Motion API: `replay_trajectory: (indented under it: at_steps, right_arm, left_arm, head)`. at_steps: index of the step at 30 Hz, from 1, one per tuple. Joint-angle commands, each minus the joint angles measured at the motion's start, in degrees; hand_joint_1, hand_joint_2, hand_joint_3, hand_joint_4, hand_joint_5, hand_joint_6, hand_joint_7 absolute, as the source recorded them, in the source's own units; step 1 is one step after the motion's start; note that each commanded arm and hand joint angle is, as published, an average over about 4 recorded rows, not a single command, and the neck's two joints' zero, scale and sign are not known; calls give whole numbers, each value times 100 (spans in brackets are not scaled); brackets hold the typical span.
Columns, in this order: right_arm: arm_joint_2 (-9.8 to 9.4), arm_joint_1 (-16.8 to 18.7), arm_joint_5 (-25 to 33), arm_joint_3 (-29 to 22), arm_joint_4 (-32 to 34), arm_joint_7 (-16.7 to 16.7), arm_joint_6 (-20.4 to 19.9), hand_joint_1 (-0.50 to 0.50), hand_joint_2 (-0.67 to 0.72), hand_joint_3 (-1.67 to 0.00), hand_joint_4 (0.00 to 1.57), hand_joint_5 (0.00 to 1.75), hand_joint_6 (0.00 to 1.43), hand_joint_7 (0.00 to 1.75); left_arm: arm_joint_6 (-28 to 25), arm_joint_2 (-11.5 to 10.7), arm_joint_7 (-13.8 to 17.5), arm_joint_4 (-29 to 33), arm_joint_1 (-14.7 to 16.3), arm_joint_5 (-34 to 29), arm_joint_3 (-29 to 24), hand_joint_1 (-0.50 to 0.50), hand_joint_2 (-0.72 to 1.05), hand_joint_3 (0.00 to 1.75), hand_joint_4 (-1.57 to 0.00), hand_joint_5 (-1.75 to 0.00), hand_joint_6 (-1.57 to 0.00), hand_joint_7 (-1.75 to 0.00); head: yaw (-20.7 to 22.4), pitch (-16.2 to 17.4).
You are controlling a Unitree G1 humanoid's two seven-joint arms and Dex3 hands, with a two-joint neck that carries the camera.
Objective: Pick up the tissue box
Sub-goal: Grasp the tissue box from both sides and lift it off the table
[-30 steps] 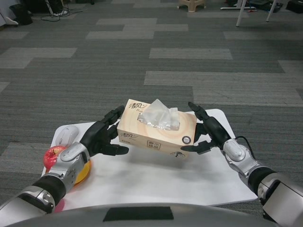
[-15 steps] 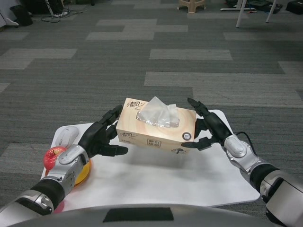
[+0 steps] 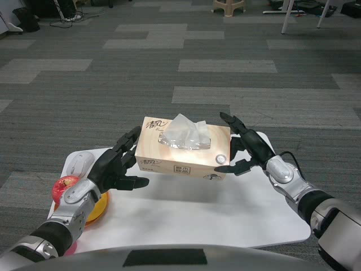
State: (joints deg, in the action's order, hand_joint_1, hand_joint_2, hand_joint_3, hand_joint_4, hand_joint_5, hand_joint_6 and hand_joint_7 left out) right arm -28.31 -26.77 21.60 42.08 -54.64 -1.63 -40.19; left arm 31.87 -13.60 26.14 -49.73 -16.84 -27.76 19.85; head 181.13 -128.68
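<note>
one head view only, looking forward and down from close above the white worktop [image 3: 186,217], carpet floor [image 3: 169,68] beyond.

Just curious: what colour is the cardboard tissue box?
Pale tan tissue box, white tissue on top; head view.

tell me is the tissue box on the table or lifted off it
Lifted. The tissue box is held between the left hand and right hand, above the table.
</note>
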Motion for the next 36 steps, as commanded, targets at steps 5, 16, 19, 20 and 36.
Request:
replay_trajectory:
  at_steps: [5,16,19,20,36]
  right_arm:
    - [163,-408,11,112,309,23,-156,-25,-41,-56,43,155,0,12]
    - [86,-514,20,151,582,23,-156,-25,-45,-56,43,155,0,14]
    - [69,-525,20,149,639,23,-156,-24,-43,-59,43,155,0,14]
    - [66,-527,20,147,648,23,-156,-24,-41,-59,43,155,0,14]
    - [-32,-573,31,108,830,14,-154,-22,-41,-63,43,155,0,14]
  left_arm:
    - [495,156,348,148,159,113,24,50,96,9,-22,0,0,0]
    - [928,147,339,190,271,32,10,50,96,9,-22,0,0,0]
    - [983,138,339,220,280,25,8,50,96,9,-22,0,0,0]
    - [987,138,339,231,282,25,6,50,96,9,-22,0,0,0]
    - [976,110,330,581,328,25,-113,50,96,9,-19,0,0,0]
  head:
    - [25,-13]
    - [49,-25]
    - [49,-25]
    - [49,-25]
    - [52,-4]
